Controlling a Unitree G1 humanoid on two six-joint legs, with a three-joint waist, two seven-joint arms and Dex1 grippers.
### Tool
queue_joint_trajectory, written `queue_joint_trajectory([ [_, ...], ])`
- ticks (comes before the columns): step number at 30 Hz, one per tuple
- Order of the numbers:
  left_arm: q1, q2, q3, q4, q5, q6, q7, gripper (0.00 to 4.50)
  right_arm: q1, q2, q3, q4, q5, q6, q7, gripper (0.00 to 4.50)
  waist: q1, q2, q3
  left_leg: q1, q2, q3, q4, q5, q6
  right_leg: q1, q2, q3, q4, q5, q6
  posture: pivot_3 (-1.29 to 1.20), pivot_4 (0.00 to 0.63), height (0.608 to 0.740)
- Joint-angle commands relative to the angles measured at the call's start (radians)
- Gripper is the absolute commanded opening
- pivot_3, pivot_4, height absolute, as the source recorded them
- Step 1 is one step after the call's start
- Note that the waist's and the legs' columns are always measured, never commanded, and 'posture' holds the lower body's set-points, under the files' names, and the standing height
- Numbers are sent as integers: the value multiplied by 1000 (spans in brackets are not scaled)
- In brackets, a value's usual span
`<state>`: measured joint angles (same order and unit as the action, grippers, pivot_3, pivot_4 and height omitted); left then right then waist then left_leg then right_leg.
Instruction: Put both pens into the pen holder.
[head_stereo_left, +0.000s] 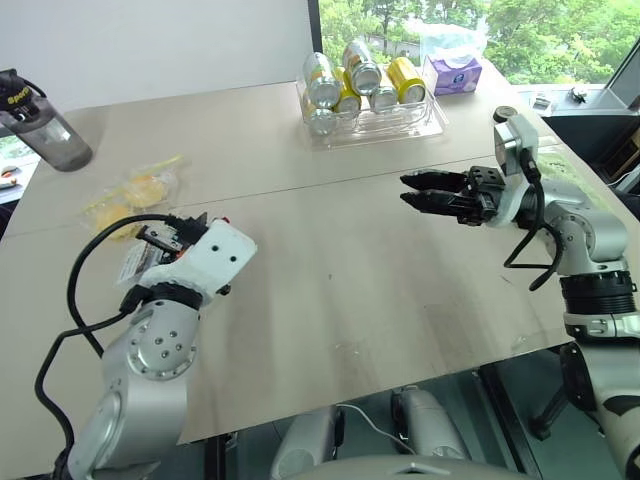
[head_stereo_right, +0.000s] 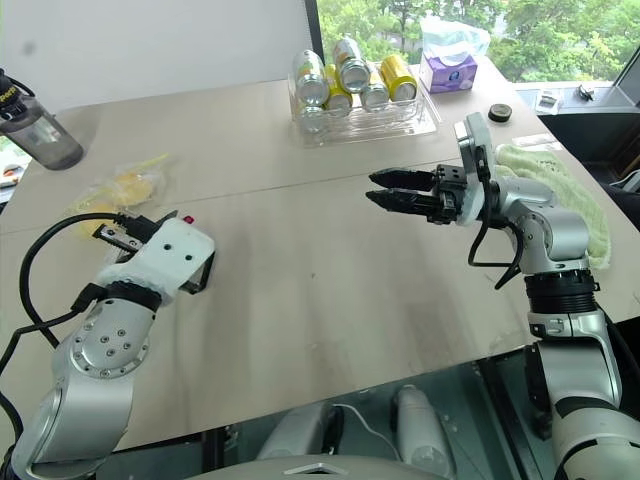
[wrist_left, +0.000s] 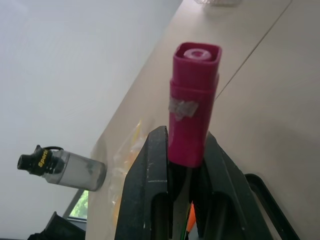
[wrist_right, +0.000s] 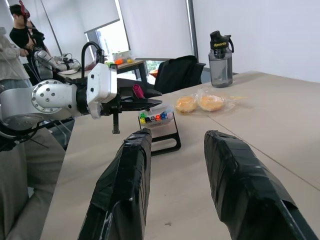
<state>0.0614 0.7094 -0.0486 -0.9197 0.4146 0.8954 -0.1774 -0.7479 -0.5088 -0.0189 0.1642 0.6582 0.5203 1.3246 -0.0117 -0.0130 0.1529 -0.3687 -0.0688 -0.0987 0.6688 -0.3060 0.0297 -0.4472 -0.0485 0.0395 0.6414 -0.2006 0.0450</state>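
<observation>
At lower left the left gripper (wrist_right: 150, 104) is clamped tight on the pen (wrist_left: 192, 102) with magenta ends, which pokes out past its fingertips. Just beyond it, left of centre, the pen holder (wrist_right: 159, 126) sits on the table (head_stereo_left: 330, 290). At centre right the right gripper (head_stereo_left: 424, 191) hovers half-parted, holding nothing. Furthest back, upper centre, sits a clear tray of cans (head_stereo_left: 365, 95).

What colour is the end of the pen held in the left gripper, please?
Magenta-pink; the pen shows best in the left wrist view, clamped in the left gripper.
</observation>
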Motion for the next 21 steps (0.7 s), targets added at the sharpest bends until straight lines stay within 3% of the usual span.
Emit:
queue_joint_trajectory([
  [1, 16, -22, 45, -5, 14, -37, -15, 0, -22, -3, -18, -20, 7, -10, 5, 1812, 0, 0, 0, 0, 0, 0, 0, 0, 0, 0, 0, 0, 0, 0, 0, 0, 150, 739],
  [4, 25, -40, 58, 10, 21, -52, -23, 1438, -18, -8, -20, -24, 9, -6, 8, 1875, 0, 0, 0, 0, 0, 0, 0, 0, 0, 0, 0, 0, 0, 0, 0, 0, 150, 739],
  [5, 26, -44, 61, 16, 23, -57, -26, 1651, -17, -9, -21, -24, 9, -7, 8, 1875, 0, 0, 0, 0, 0, 0, 0, 0, 0, 0, 0, 0, 0, 0, 0, 0, 150, 739],
  [7, 29, -53, 70, 28, 26, -67, -29, 2683, -14, -10, -22, -25, 7, -9, 6, 1875, 0, 0, 0, 0, 0, 0, 0, 0, 0, 0, 0, 0, 0, 0, 0, 0, 150, 739],
  [11, 35, -58, 87, 43, 39, -88, -37, 4321, -12, -9, -25, -27, 7, -11, 2, 1875, 0, 0, 0, 0, 0, 0, 0, 0, 0, 0, 0, 0, 0, 0, 0, 0, 150, 739],
  [21, 38, -78, 104, 58, 61, -125, -60, 4468, -1, -10, -29, -29, 8, -18, 1, 1875, 0, 0, 0, 0, 0, 0, 0, 0, 0, 0, 0, 0, 0, 0, 0, 0, 150, 739],
])
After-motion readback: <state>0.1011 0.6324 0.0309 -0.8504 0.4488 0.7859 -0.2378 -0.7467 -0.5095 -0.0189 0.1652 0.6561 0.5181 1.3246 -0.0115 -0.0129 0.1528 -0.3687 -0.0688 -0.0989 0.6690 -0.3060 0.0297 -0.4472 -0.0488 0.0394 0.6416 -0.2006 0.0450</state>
